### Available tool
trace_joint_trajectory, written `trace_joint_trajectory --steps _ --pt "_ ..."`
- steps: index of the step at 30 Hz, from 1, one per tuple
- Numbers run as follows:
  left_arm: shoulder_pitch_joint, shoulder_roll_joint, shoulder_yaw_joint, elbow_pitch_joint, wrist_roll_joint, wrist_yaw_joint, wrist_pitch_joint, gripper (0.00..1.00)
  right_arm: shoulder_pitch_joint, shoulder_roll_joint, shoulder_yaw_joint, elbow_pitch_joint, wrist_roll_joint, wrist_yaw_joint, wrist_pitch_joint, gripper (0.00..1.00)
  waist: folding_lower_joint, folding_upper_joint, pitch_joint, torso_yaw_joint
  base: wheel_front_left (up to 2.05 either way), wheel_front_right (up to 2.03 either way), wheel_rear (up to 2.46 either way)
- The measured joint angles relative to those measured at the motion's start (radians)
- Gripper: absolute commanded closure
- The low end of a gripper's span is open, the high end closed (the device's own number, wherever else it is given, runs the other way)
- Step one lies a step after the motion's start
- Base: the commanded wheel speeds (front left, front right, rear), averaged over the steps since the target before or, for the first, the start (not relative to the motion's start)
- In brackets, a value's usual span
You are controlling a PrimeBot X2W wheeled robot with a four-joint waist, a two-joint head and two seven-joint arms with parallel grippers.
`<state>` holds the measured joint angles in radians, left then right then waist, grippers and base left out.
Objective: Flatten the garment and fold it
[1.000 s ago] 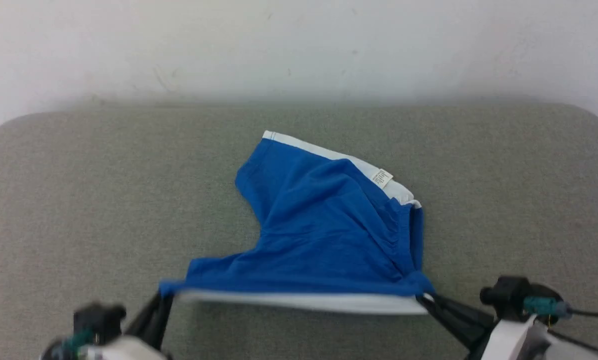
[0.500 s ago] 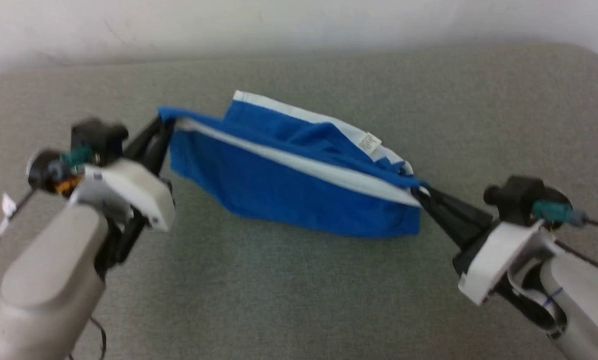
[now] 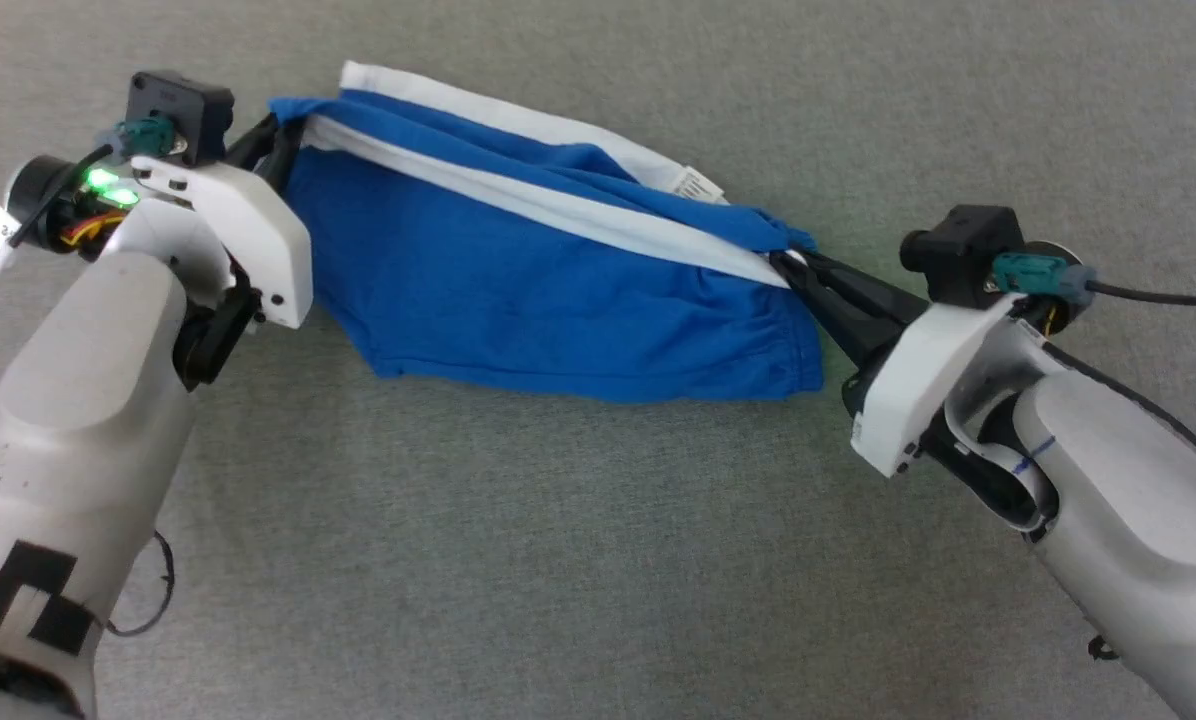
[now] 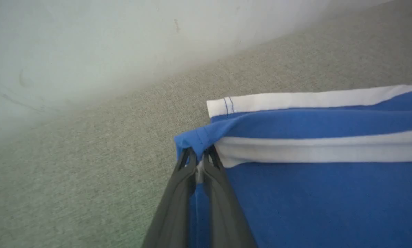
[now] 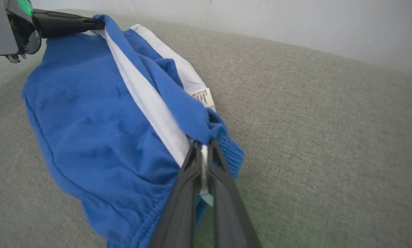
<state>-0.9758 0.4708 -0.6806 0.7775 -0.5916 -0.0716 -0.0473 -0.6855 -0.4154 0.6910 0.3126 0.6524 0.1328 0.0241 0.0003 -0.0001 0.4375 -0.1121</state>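
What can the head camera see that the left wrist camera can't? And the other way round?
Head camera: the right gripper shut on one end of the shorts, a small white label near it, and a green light on the left wrist.

Left wrist camera: the pale wall beyond the shorts, and thin stitches on the white hem corner.

Both: the blue shorts with their white trim, the grey fabric surface under them, and the left gripper shut on a blue corner.
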Motion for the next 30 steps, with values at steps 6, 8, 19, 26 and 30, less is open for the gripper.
trace_joint_trajectory --steps 6,8,19,26,30 --pt "-0.056 -0.027 -0.032 0.140 0.007 -0.033 -0.005 1.00 -0.040 0.020 0.050 0.048 0.005 0.000 -0.025 1.00 -0.0005 0.0000 0.042 -0.036 0.00 0.00 0.00" --pt "-0.063 -0.034 -0.036 0.162 0.007 -0.035 -0.021 1.00 -0.048 0.020 0.060 0.053 0.009 0.000 -0.045 1.00 -0.0003 0.0000 0.043 -0.042 0.00 0.00 0.00" --pt "-0.079 -0.057 -0.128 0.193 -0.019 -0.052 -0.058 0.00 0.002 -0.026 0.021 -0.027 -0.049 0.000 -0.133 0.00 -0.0003 0.0000 -0.050 -0.020 0.00 0.00 0.00" --pt "-0.154 -0.003 -0.239 0.085 -0.095 -0.052 0.126 0.00 0.103 -0.051 -0.079 -0.140 -0.125 0.000 -0.105 0.00 -0.0005 0.0001 -0.135 0.003 0.00 0.00 0.00" --pt "-0.178 0.036 -0.298 0.026 -0.197 -0.052 0.334 0.00 0.145 -0.046 -0.122 -0.196 -0.157 0.000 -0.076 0.00 -0.0006 0.0000 -0.159 0.008 0.00 0.00 0.00"
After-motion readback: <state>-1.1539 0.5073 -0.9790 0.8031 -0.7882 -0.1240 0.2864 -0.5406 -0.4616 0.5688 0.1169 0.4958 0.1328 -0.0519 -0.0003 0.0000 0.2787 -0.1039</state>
